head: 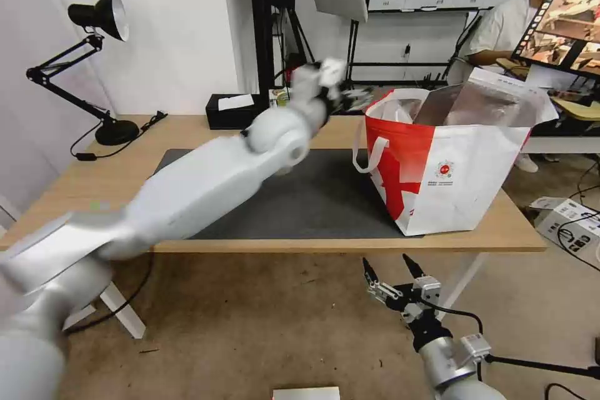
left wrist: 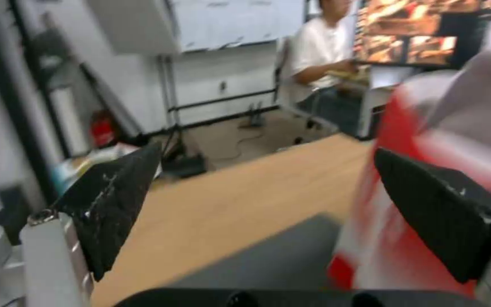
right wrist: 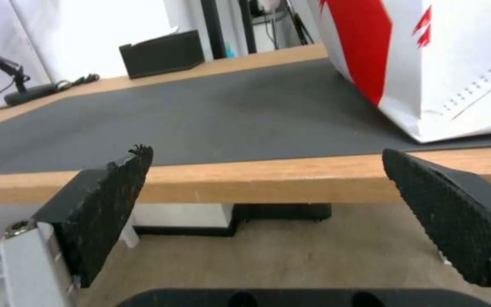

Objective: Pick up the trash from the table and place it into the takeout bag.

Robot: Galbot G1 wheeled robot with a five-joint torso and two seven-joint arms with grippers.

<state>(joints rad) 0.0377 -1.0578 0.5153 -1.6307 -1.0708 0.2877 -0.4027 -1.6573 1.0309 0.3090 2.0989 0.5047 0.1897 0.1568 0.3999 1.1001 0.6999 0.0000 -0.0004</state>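
Red and white panels make up the takeout bag (head: 447,175), a boxy tote with white loop handles, a silver foil lining showing at its open mouth and a small round red logo on its near white face. It stands upright at the right end of the light-wood counter (head: 187,131), its base partly on the right edge of the dark grey mat (head: 312,200). The left gripper (left wrist: 262,200) is raised over the far side of the counter, just left of the bag's mouth; its black textured fingers (left wrist: 115,200) are spread wide with nothing between them. The right gripper (head: 395,270) is just in front of the counter's near edge, over the floor, its fingers (right wrist: 106,204) likewise released and empty. A black tissue box (head: 234,110) sits at the far edge, and a black desk lamp (head: 103,62) at the far left.
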